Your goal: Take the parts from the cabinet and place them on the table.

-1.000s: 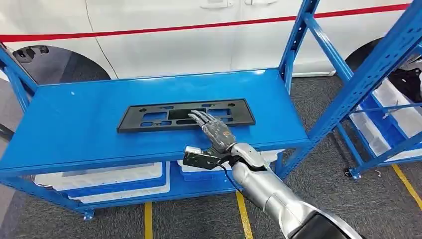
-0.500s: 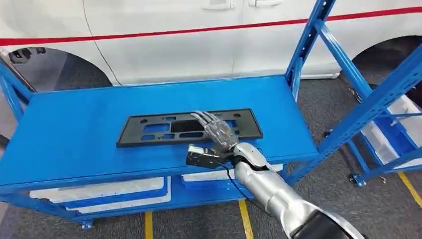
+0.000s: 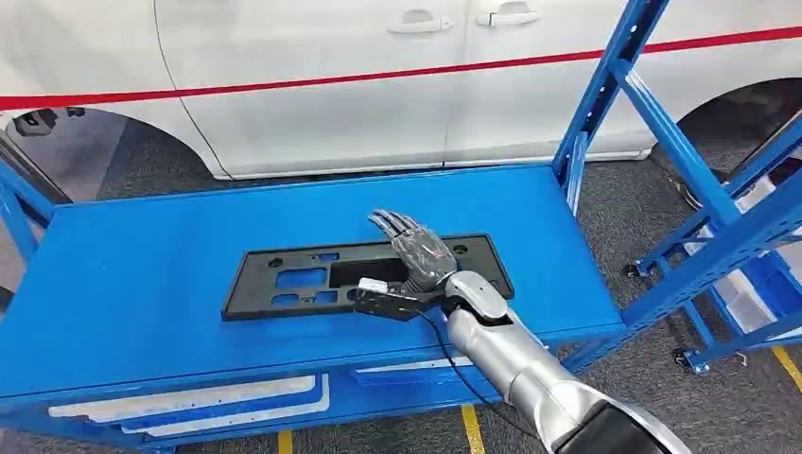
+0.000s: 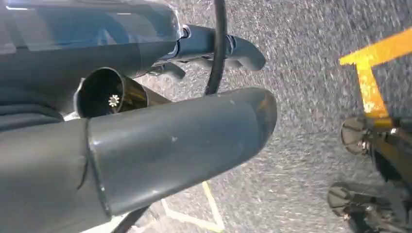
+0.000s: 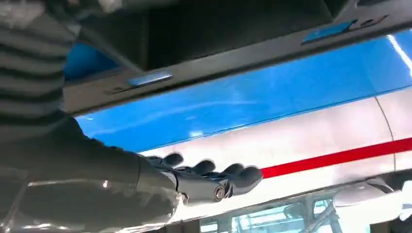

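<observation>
A flat black plastic part (image 3: pixel 303 279) with several cut-outs lies lengthwise on the blue table top (image 3: pixel 142 284). My right hand (image 3: pixel 416 255) is stretched out flat over the part's right half, fingers straight and holding nothing. Whether it touches the part I cannot tell. In the right wrist view the same fingers (image 5: pixel 204 179) reach along the blue surface (image 5: pixel 243 107), close to the dark part (image 5: pixel 233 29). My left hand (image 4: pixel 145 111) hangs over the grey floor, its thumb and fingers extended around nothing.
A white car (image 3: pixel 331 95) with a red stripe stands right behind the table. Blue rack uprights (image 3: pixel 605 85) rise at the table's right end, and another blue rack (image 3: pixel 757 274) stands further right. White bins (image 3: pixel 189 397) sit on the shelf below. Yellow floor tape (image 3: pixel 473 426) runs underneath.
The camera has shifted, so the table now sits lower and nearer. My right hand has slid forward from the part's near edge to over its right half.
</observation>
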